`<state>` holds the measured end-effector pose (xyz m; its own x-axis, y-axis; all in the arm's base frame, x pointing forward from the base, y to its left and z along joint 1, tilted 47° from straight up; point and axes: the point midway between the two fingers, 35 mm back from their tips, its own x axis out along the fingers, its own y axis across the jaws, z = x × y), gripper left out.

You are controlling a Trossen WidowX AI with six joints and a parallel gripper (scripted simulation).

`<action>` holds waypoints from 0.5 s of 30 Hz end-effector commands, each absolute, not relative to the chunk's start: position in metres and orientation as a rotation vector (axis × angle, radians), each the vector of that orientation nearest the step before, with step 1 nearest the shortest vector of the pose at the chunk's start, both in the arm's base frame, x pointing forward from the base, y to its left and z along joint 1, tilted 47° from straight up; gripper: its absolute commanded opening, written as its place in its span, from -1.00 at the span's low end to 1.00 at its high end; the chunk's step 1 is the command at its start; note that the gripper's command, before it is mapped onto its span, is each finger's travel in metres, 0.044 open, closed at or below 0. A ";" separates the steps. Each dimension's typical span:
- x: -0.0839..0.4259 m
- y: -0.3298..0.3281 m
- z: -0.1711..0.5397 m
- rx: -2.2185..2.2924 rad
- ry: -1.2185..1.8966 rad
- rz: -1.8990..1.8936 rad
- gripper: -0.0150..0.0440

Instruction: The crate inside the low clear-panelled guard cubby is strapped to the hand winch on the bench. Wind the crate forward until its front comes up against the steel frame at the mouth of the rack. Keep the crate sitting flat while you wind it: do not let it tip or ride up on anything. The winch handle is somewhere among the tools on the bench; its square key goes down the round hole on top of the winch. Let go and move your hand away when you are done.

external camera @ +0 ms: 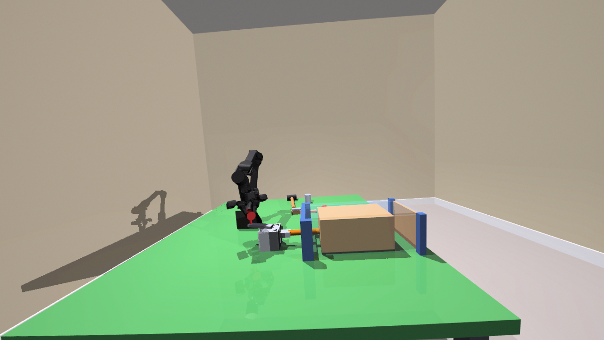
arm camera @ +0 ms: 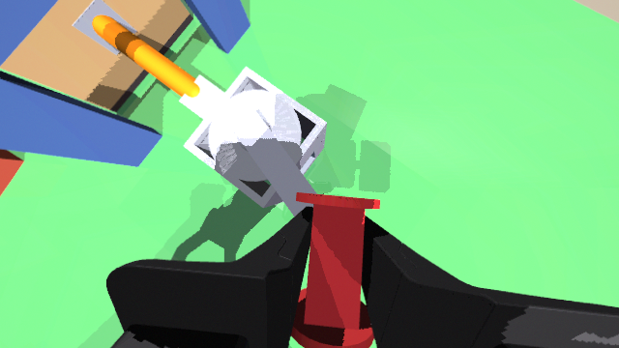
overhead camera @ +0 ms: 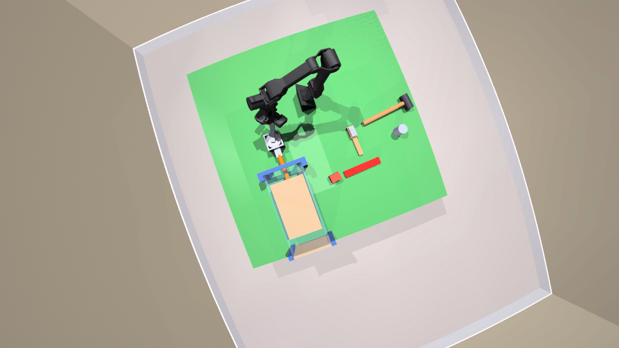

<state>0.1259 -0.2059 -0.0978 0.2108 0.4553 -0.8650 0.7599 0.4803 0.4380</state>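
My gripper (arm camera: 331, 216) is shut on the red grip of the winch handle (external camera: 250, 216) (arm camera: 337, 271). The handle's grey crank arm (overhead camera: 272, 131) (arm camera: 278, 169) reaches from the grip to the top of the white-grey winch (overhead camera: 267, 144) (external camera: 264, 241) (arm camera: 242, 116); its key end is hidden. An orange strap (overhead camera: 280, 160) (external camera: 297, 232) (arm camera: 164, 70) joins the winch to the tan crate (overhead camera: 296, 207) (external camera: 356, 234) (arm camera: 63, 48). The crate sits flat inside the clear panels, its front a short gap behind the blue mouth frame (overhead camera: 294, 163) (external camera: 306, 241) (arm camera: 73, 121).
To the side of the rack lie a red block (overhead camera: 334, 177), a red bar (overhead camera: 361, 167) and a brush (overhead camera: 357, 145). A mallet (overhead camera: 383, 113) and an upright grey cylinder (overhead camera: 402, 128) are farther off. Blue posts (overhead camera: 331, 238) (external camera: 421, 233) stand at the rack's rear.
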 end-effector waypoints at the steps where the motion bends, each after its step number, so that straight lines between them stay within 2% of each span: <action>1: 0.126 -0.218 -0.110 1.107 1.432 -0.314 -0.49; 15: 0.129 -0.231 -0.123 1.106 1.431 -0.315 -0.49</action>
